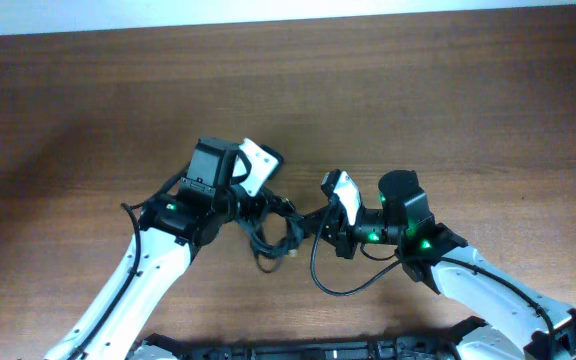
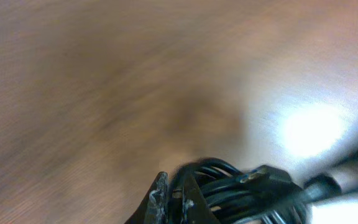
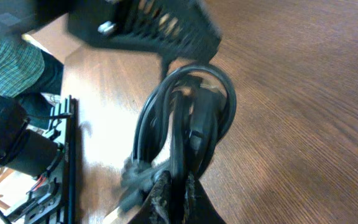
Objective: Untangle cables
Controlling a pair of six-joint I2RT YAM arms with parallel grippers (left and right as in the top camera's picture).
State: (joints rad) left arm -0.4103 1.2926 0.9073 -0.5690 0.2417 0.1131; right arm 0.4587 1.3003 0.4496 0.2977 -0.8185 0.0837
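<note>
The cables [image 1: 274, 236] form a black tangle of loops held above the wooden table between my two arms. My left gripper [image 1: 252, 212] reaches into the tangle from the left. In the left wrist view the left gripper [image 2: 174, 200] is shut on a strand, with the rest of the cables [image 2: 247, 190] and a small plug end bunched to its right. My right gripper [image 1: 314, 226] comes in from the right. The right wrist view shows the right gripper [image 3: 177, 194] shut on strands of the cables [image 3: 185, 118], which loop upward from it toward the left arm's black body.
Bare brown table [image 1: 418, 90] stretches behind and to both sides. A black frame [image 1: 318, 350] runs along the front edge. A thin black cord [image 1: 343, 288] sags under the right wrist. A person in a checked shirt [image 3: 8, 59] stands past the table edge.
</note>
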